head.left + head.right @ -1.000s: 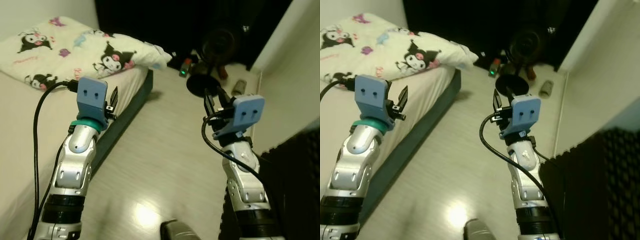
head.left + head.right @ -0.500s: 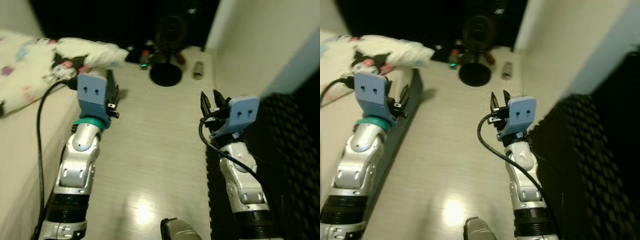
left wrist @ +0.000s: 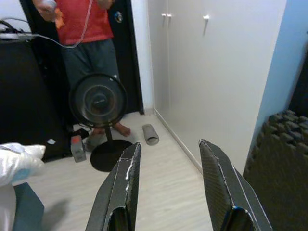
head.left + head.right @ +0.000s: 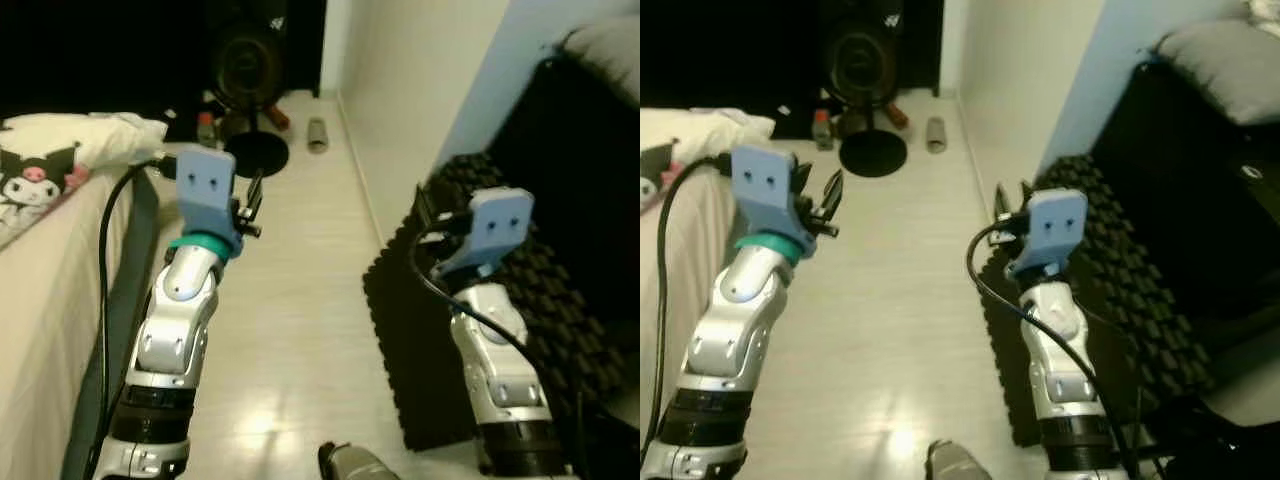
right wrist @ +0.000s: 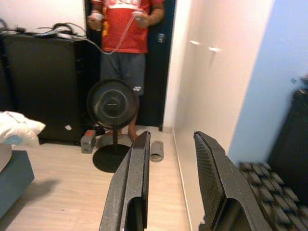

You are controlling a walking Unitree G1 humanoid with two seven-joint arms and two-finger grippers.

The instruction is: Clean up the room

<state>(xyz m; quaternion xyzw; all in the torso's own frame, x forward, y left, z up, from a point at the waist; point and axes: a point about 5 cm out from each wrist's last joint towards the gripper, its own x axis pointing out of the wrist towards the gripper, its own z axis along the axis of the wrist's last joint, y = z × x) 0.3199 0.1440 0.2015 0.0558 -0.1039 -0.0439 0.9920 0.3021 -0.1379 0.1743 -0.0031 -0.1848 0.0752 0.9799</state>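
both the left gripper (image 3: 168, 192) and right gripper (image 5: 171, 187) hover with jaws released, facing a standing fan (image 5: 112, 103).

Pale wood floor (image 4: 300, 300), bed (image 4: 40, 300) left, white wardrobe (image 3: 216, 72) and blue wall (image 4: 1110, 80) right, black foam mat (image 4: 1120, 290) near right, black cabinet (image 5: 43, 82) far.

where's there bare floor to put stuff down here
The pale floor is bare between the bed and the black foam mat. It gets crowded ahead, around the fan: a small grey and red box, a grey roll and a person's feet.
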